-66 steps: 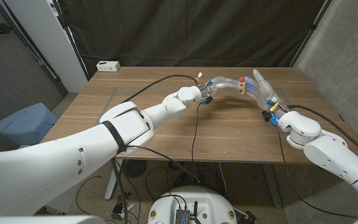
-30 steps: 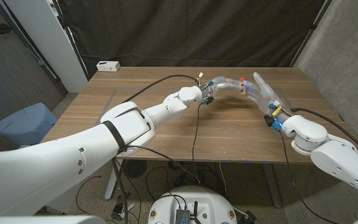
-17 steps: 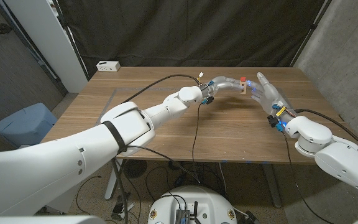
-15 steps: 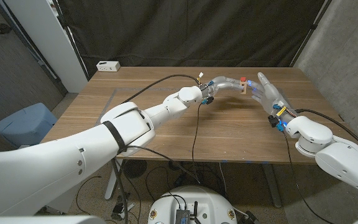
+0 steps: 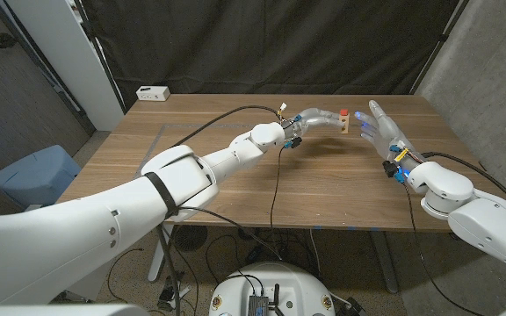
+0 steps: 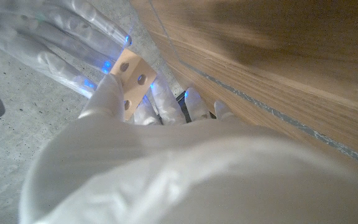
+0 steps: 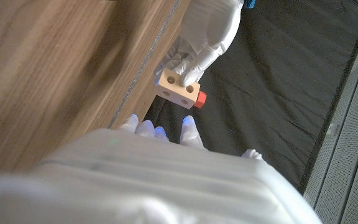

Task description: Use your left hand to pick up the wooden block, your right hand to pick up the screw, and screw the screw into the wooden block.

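My left hand (image 5: 319,117) holds the small pale wooden block (image 5: 344,125) above the far middle of the table. A red-headed screw (image 5: 344,113) sticks out of the block's top. In the right wrist view the block (image 7: 178,89) shows four holes and the red screw head (image 7: 201,97) at one end, with the left hand (image 7: 201,37) gripping it. My right hand (image 5: 383,130) stands just to the right of the block, fingers spread and holding nothing. The left wrist view shows the block (image 6: 129,78) between my left fingers, with the right hand's fingers (image 6: 42,37) beside it.
A white box (image 5: 153,92) lies at the table's back left corner. A black cable (image 5: 275,175) trails from my left wrist across the table to its front edge. A blue bin (image 5: 33,175) stands on the floor at the left.
My right hand has drawn back to the right, away from the block. The screw stays in the block. My left hand has held still.
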